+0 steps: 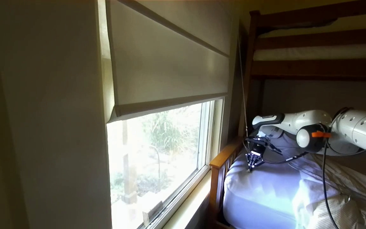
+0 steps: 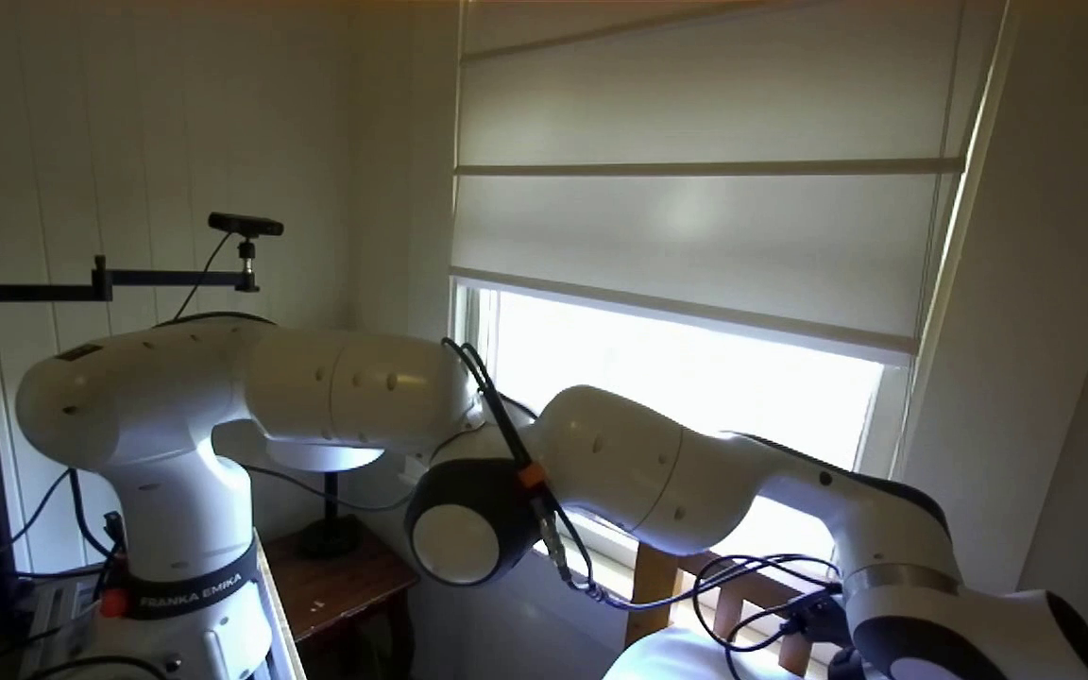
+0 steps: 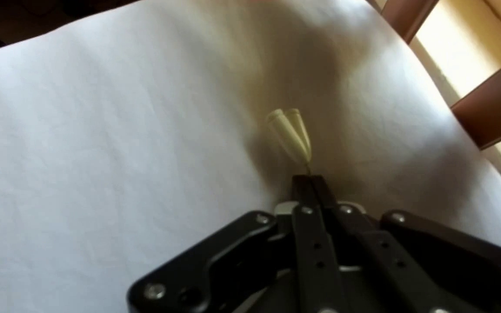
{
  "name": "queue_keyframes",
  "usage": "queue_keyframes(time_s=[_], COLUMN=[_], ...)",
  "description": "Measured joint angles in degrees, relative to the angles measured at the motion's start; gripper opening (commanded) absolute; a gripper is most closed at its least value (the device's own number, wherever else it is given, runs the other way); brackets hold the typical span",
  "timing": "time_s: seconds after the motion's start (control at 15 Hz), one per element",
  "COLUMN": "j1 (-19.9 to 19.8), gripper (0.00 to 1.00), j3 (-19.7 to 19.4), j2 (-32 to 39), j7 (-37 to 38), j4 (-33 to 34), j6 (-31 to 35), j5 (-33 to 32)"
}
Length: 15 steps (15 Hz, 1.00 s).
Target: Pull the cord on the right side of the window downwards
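Step in hand: letting go of the cord, by my reading; downward pull looks done. Fingers (image 3: 301, 189) pressed together, no gap at the tips, thin cord (image 1: 242, 83) pinched between them in the wrist view. Two pale cord tassels (image 3: 292, 139) poke out just past the tips, so the hold is at the cord's bottom end.

Cord hangs right of the window (image 1: 176, 149), between it and the dark wooden bunk-bed frame (image 1: 316, 67), a near-straight line from high up; hard to trace close to the fingers in an exterior view. Roman shade (image 1: 173, 66) covers the window's upper part, lower part bare.

Fingers sit low over the pale-sheeted mattress (image 1: 259, 194), near the slatted bed end (image 1: 226, 155). Tassels touching the mattress or just above: can't tell. In an exterior view the Franka arm (image 2: 657, 472) reaches left to right in front of the window; fingertips not visible there, no help on grip.

Progress, a guess: at the end of the pull, since there's little room below the fingers. Next move: open the fingers and let go of the cord, without pressing the tips into the mattress. If more travel is needed, probably regrip higher up the cord. Risk then: thin cord could slip; tassels should catch at the tips.
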Motion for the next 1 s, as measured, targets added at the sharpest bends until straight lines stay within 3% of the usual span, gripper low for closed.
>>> queue_keyframes(time_s=[0.27, 0.6, 0.73, 1.0], j1=[-1.09, -3.95, -5.47, -6.42], gripper=[0.58, 0.95, 1.00, 1.00], j3=[0.75, 2.42, 3.32, 3.46], j2=[0.08, -0.15, -0.21, -3.59], j7=[8.44, 15.29, 13.01, 3.19], j4=[-2.95, -2.10, -0.10, 1.64], j6=[1.78, -3.26, -8.29, -17.60], j5=[1.69, 3.32, 3.32, 1.73])
